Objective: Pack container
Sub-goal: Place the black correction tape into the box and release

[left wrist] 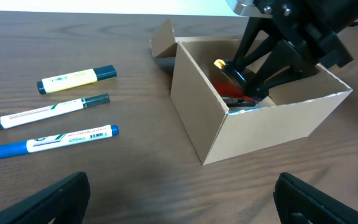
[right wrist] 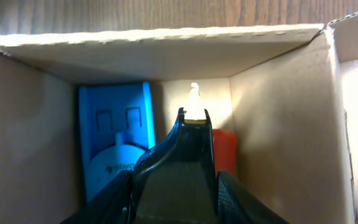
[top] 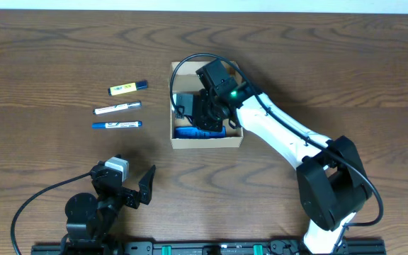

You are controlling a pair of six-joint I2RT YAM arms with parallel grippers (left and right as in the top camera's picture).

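Overhead: the box (top: 207, 144) sits mid-table (top: 48, 57) with the right gripper (top: 205, 117) dipped inside. Three markers (top: 117, 108) lie in a row well to its left. The left gripper (top: 132, 180) hangs spread wide.

Left wrist: the right gripper pinches a dark pen (left wrist: 238, 76) above a red item (left wrist: 248, 98).

Right wrist: a blue item (right wrist: 114, 143) and the red item lie on the box floor, crowding the pen.
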